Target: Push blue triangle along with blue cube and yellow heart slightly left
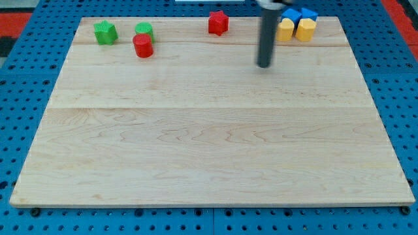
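Observation:
A cluster of blocks sits at the view's top right of the wooden board [209, 130]: a blue triangle [291, 14] and a blue cube [308, 13] behind, a yellow heart [285, 29] and a yellow hexagon-like block [305, 29] in front, all touching or nearly so. My tip [264, 65] rests on the board below and left of the yellow heart, apart from it. The rod rises to the view's top edge and hides part of the cluster's left side.
A red star [218, 22] lies at the top centre, left of the rod. A green star [105, 32], a green cylinder [144, 29] and a red cylinder [143, 46] sit at the top left. A blue pegboard [26, 130] surrounds the board.

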